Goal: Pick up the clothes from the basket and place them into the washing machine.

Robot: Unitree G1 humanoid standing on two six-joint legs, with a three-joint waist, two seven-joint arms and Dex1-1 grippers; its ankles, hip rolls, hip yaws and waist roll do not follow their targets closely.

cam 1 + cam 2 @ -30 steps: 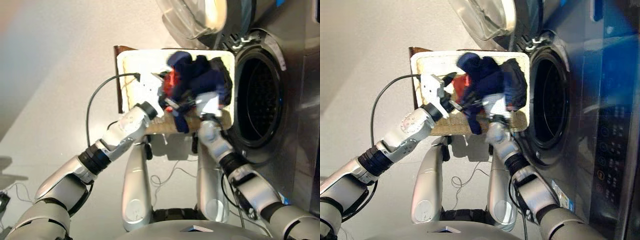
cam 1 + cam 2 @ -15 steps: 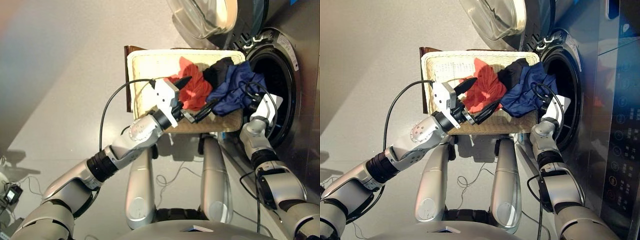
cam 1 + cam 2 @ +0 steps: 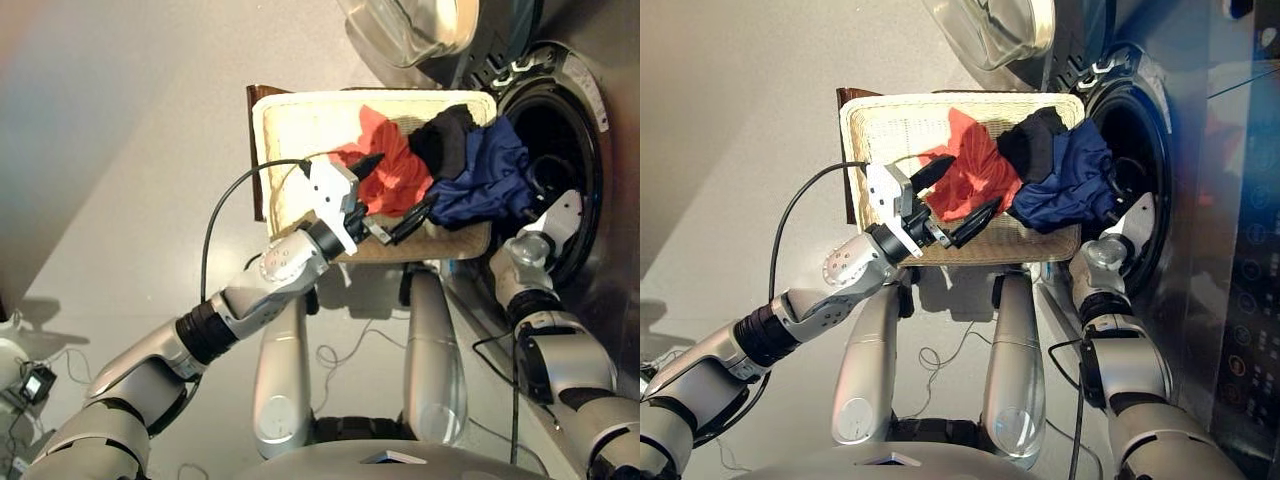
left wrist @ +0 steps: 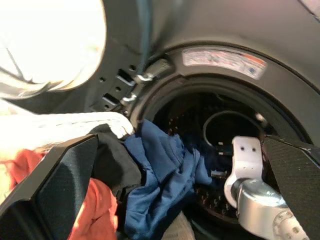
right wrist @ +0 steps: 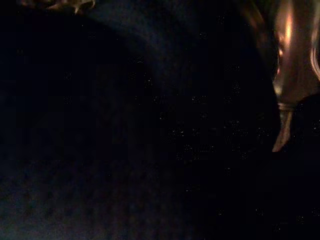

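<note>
Over the wicker basket (image 3: 290,150), the left tool (image 3: 388,196) hovers with its fingers spread apart and empty, one tip above the orange-red garment (image 3: 385,165). Beside that cloth, the black garment (image 3: 445,140) sits against the navy garment (image 3: 485,180), which drapes across the basket's rim into the mouth of the washing machine (image 3: 565,150). At the drum's edge, the right tool (image 3: 548,205) is nearer the navy cloth; its grip cannot be made out.
</note>
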